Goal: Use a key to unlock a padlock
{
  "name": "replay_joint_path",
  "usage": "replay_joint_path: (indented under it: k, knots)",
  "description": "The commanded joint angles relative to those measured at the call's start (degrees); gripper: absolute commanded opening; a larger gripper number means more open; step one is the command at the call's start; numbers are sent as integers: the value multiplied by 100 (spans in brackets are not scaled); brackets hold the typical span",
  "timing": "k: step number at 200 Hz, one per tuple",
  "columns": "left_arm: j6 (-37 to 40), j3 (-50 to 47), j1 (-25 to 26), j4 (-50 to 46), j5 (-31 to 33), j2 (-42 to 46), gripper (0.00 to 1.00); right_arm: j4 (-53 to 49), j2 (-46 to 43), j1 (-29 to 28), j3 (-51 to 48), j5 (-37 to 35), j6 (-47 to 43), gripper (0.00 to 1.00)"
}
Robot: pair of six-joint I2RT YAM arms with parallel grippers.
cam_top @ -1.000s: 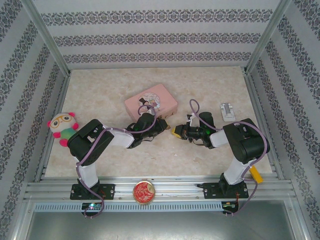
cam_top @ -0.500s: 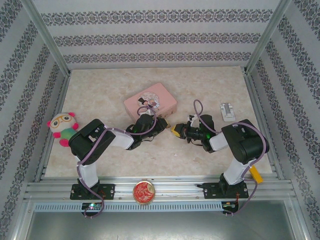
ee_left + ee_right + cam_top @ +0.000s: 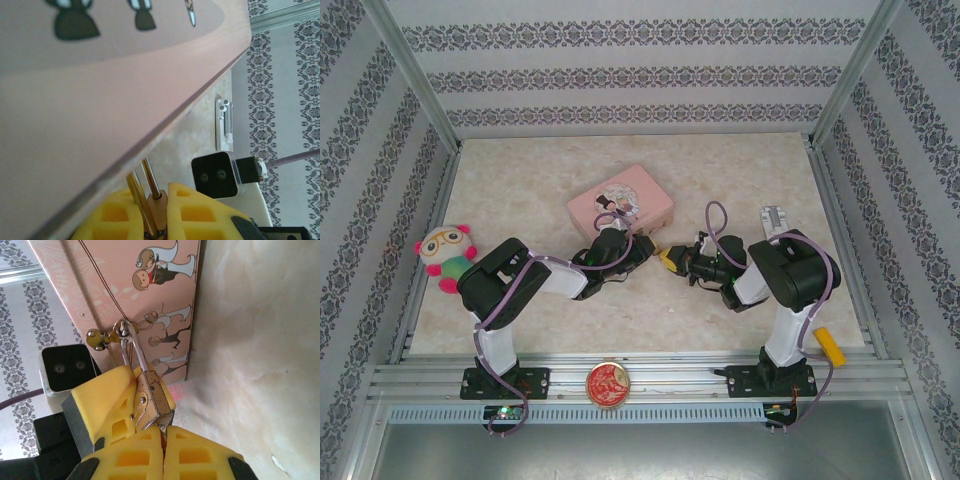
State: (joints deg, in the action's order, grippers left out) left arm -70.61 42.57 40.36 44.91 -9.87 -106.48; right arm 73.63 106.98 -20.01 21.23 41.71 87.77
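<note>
Left gripper: pinched on the padlock. The brass body and both shackle legs are clamped between its yellow pads.
Right gripper: pads pressed together. Whether anything is nipped between them cannot be told.
Padlock place: hung from the hasp on the side of the pink tin box, between the two grippers and just ahead of the right fingertips.
Padlock axis: the long axis runs from hasp to body, slightly tilted. The shackle end is turned away from the right gripper, toward the box, and the body end is turned toward the right fingertips.
Right wrist view: the shackle looped through the hasp is given, a detail too fine for the top view. A small silvery piece is seen against the body's lower end, and whether it is a key cannot be told.
Left wrist view: the box lid is seen close above the left pads, with the right arm's camera block beyond them.
Top view: a plush toy is placed outside the left arm, a red-gold disc on the rail between the bases, and a white piece beyond the right arm.
Counts: one padlock, one hasp, one box, two grippers, one toy, one disc, one white piece.
</note>
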Motion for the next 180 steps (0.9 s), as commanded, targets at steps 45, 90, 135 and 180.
replay_joint_path:
  k: [45, 90, 135, 180]
  knots:
    - [-649, -95, 200, 236, -1114, -190, 0, 573, 37, -2, 225, -792, 14, 0]
    - [-656, -160, 192, 251, -1041, -154, 0, 574, 104, 6, 141, -857, -95, 18]
    - [-826, -315, 157, 421, -876, -240, 0, 574, 75, 30, -119, -832, -372, 36]
    - [-928, -406, 134, 405, -806, -294, 0, 460, -338, 85, -593, -862, -826, 36]
